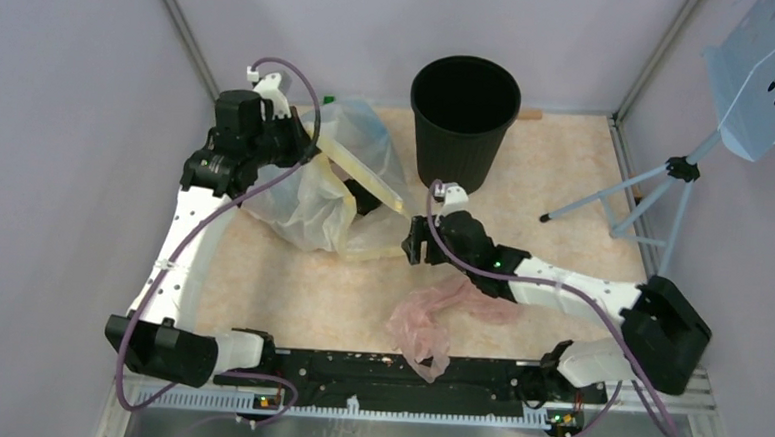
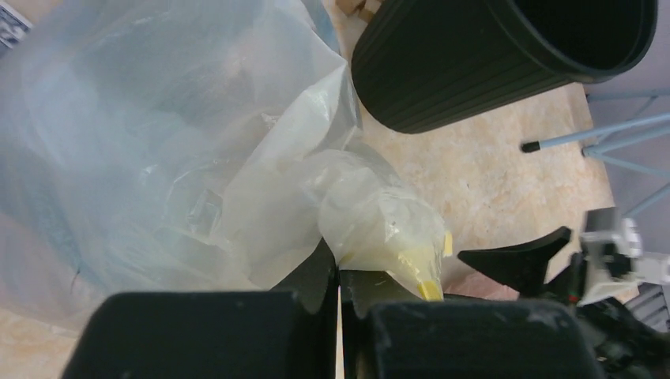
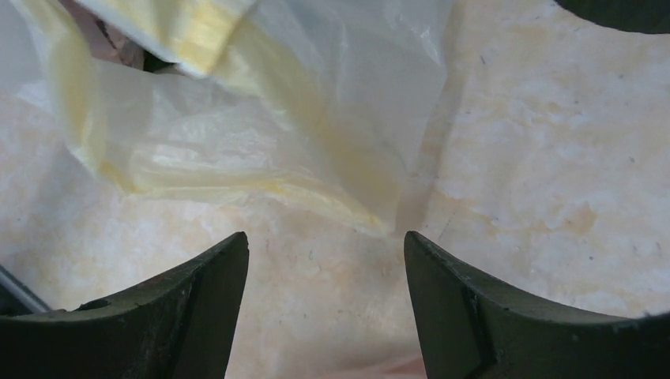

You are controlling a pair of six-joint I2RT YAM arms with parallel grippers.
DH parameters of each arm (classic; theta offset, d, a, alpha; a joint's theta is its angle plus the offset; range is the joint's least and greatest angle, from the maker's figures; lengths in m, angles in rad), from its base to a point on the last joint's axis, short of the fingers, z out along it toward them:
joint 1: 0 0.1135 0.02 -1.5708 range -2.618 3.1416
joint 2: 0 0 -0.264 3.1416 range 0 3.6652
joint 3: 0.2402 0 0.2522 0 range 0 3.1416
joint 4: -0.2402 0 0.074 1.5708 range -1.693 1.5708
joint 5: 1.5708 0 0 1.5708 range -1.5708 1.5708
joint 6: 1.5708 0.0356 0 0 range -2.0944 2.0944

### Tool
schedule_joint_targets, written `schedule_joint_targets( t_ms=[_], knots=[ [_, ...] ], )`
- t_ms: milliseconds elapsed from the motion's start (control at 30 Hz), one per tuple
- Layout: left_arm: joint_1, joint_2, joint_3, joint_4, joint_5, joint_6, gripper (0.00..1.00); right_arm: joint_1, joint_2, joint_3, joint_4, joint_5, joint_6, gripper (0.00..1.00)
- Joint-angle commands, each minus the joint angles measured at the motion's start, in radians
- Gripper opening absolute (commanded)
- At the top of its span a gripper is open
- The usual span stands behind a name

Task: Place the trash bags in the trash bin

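The trash bin (image 1: 457, 152) stands upright at the table's (image 1: 566, 178) 12 o'clock edge, close to the back wall, its mouth uncovered. From the bin, bare tabletop runs toward 3 o'clock as far as a light blue stand (image 1: 772, 68), one foot of which rests on the surface there. Enclosure walls close off the 9 o'clock and 3 o'clock sides.

A pale yellow bag (image 1: 310, 194), see-through and billowed, fills the table's 10 o'clock area just beside the bin. A pink bag (image 1: 426, 321) lies crumpled at 6 o'clock, against the front rail between the two arm bases and under the right forearm.

The left gripper (image 1: 364, 199) sits at 9 o'clock from the bin, partly veiled by film. In the left wrist view its (image 2: 338, 272) jaws are pressed together, pinching a bunched fold of the pale yellow bag (image 2: 371, 221), with the trash bin (image 2: 458, 71) at 1 o'clock.

The right gripper (image 1: 412, 245) hovers low at 6 o'clock from the bin. In its own view its (image 3: 325, 245) jaws stand wide apart with only bare table (image 3: 537, 158) between them, holding nothing. The edge of the pale yellow bag (image 3: 300, 118) lies just past the fingertips at 12 o'clock.
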Motion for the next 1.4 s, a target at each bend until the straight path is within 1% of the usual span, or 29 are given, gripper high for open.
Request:
schedule_joint_targets(
  t_ms=[0, 133, 200, 267, 300, 400, 533, 667, 733, 800, 833, 900, 933, 967, 1067, 1167, 1367],
  knots=[
    [0.026, 0.004, 0.098, -0.016, -0.007, 0.035, 0.0, 0.0, 0.165, 0.109, 0.115, 0.019, -0.033, 0.71],
    [0.062, 0.001, 0.112, -0.032, -0.007, 0.045, 0.0, -0.001, 0.288, 0.218, 0.04, 0.161, -0.026, 0.69],
    [0.082, 0.003, 0.12, -0.045, -0.022, 0.048, 0.0, -0.001, 0.324, 0.255, 0.049, 0.167, -0.035, 0.56],
    [0.085, 0.002, 0.119, -0.048, -0.03, 0.059, 0.0, -0.001, 0.337, 0.286, 0.08, 0.101, -0.063, 0.16],
    [0.085, 0.0, 0.109, -0.044, -0.023, 0.062, 0.0, 0.001, 0.336, 0.301, 0.095, 0.062, -0.067, 0.01],
    [0.084, -0.014, 0.031, 0.002, 0.064, 0.049, 0.0, 0.017, 0.34, 0.363, 0.122, -0.051, -0.08, 0.0],
    [0.051, -0.046, -0.159, 0.123, 0.193, -0.043, 0.0, 0.023, 0.371, 0.462, 0.153, -0.236, -0.093, 0.0],
    [-0.023, -0.03, -0.317, 0.218, 0.231, -0.084, 0.0, 0.022, 0.442, 0.583, 0.159, -0.324, -0.091, 0.0],
    [-0.033, -0.015, -0.359, 0.222, 0.25, -0.079, 0.09, 0.022, 0.481, 0.647, 0.146, -0.347, -0.086, 0.0],
    [-0.033, -0.011, -0.368, 0.207, 0.262, -0.053, 0.16, 0.022, 0.518, 0.7, 0.13, -0.368, -0.074, 0.0],
    [-0.033, -0.015, -0.375, 0.207, 0.269, -0.041, 0.21, 0.022, 0.538, 0.733, 0.119, -0.378, -0.066, 0.0],
    [-0.033, -0.041, -0.393, 0.219, 0.269, -0.025, 0.38, 0.021, 0.569, 0.771, 0.092, -0.394, -0.053, 0.0],
    [-0.033, -0.057, -0.404, 0.227, 0.26, -0.017, 0.49, 0.019, 0.579, 0.778, 0.089, -0.406, -0.044, 0.0],
    [-0.033, -0.076, -0.416, 0.236, 0.252, -0.01, 0.58, 0.017, 0.584, 0.779, 0.09, -0.413, -0.033, 0.0],
    [-0.033, -0.137, -0.461, 0.269, 0.22, 0.003, 0.72, 0.002, 0.575, 0.759, 0.106, -0.433, 0.015, 0.0],
    [-0.033, -0.172, -0.503, 0.302, 0.223, 0.003, 0.77, -0.013, 0.568, 0.749, 0.1, -0.453, 0.048, 0.0],
    [-0.033, -0.185, -0.54, 0.369, 0.288, 0.001, 0.83, -0.018, 0.56, 0.743, 0.092, -0.489, 0.08, 0.0]
  ],
)
